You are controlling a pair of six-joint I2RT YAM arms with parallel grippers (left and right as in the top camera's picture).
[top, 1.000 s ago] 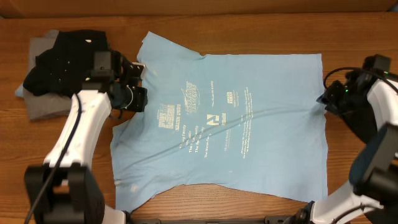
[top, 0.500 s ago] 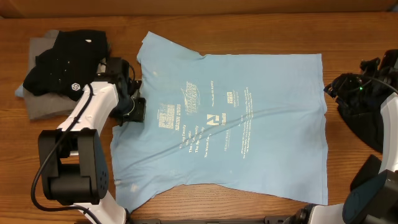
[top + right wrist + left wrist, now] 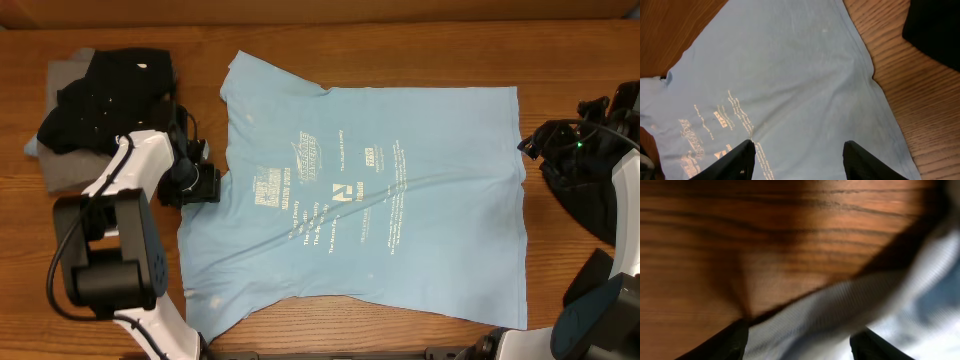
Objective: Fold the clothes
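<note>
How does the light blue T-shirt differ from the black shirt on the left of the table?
The light blue T-shirt is spread flat; the black shirt is bunched in a heap. The light blue T-shirt lies directly on the wooden table; the black shirt sits on a grey garment. The light blue T-shirt carries white lettering; the black shirt shows only small pale marks. Both are soft cloth, not yet folded.

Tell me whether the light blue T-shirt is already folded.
No, the light blue T-shirt lies spread flat on the table, print up, both sleeves out.
</note>
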